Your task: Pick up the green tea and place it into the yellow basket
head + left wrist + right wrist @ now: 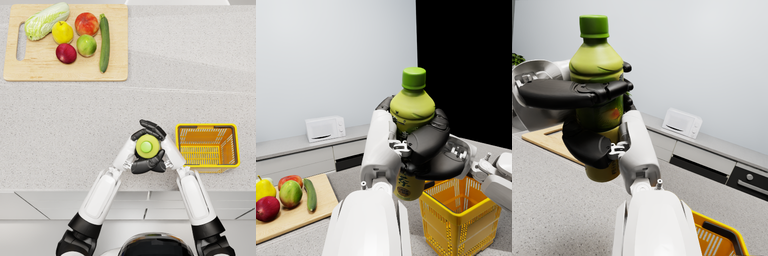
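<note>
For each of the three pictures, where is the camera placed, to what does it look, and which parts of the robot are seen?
Head view: on the head, looking steeply down at the counter; both arms, both hands around the green tea, the yellow basket to its right.
Left wrist view: on the left forearm, looking along it; the left hand grips the bottle.
Right wrist view: on the right forearm; the right hand holds the bottle.
Shared: all three show bottle and basket.

The plastic green tea bottle (412, 117) is yellow-green with a brighter green cap (its label carries dark print). The wire mesh basket (207, 145) is yellow-orange. The stone worktop (75, 125) is speckled pale grey. The wooden cutting board (30, 65) is light tan.
</note>
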Action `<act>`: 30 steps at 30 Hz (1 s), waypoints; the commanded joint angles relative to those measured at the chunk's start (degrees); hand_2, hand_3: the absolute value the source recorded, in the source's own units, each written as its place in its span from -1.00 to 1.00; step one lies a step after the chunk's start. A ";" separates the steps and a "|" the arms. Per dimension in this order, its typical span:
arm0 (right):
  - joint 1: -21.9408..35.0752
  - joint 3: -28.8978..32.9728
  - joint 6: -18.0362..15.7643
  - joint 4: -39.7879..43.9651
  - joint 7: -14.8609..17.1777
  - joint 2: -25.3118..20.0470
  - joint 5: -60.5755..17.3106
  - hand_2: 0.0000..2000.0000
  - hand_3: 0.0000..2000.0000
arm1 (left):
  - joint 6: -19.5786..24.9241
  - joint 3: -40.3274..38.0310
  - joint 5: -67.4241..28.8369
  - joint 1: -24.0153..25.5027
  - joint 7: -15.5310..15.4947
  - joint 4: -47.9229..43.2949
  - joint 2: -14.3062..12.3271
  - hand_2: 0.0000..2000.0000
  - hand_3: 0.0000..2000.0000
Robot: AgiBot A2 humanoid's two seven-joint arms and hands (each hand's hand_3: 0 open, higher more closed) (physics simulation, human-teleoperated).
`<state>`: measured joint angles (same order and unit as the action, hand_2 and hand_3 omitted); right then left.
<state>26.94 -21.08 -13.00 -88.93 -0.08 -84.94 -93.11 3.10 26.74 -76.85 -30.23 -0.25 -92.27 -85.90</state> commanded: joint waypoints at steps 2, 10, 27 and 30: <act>2.38 -3.98 -1.58 0.11 0.23 -0.55 -0.13 1.00 0.96 | 0.15 5.06 -0.02 -0.97 -0.03 -2.15 0.19 -0.36 0.67; 3.28 12.29 2.26 -3.34 -0.40 0.00 -0.13 1.00 1.00 | -3.00 -16.49 0.28 4.55 0.25 -10.42 4.47 -1.00 -1.00; -3.17 28.24 4.23 -1.67 16.79 0.22 -0.06 -1.00 0.35 | -3.10 -34.50 0.44 4.02 0.25 -1.20 3.72 -1.00 -1.00; -2.39 27.59 9.77 -2.53 14.79 0.30 -0.05 -1.00 -0.63 | -3.10 -32.78 0.44 4.36 0.25 -2.40 3.59 -1.00 -1.00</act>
<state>23.32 6.84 -2.31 -90.78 10.55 -84.78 -93.15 0.00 -6.87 -76.41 -25.42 0.00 -93.70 -82.38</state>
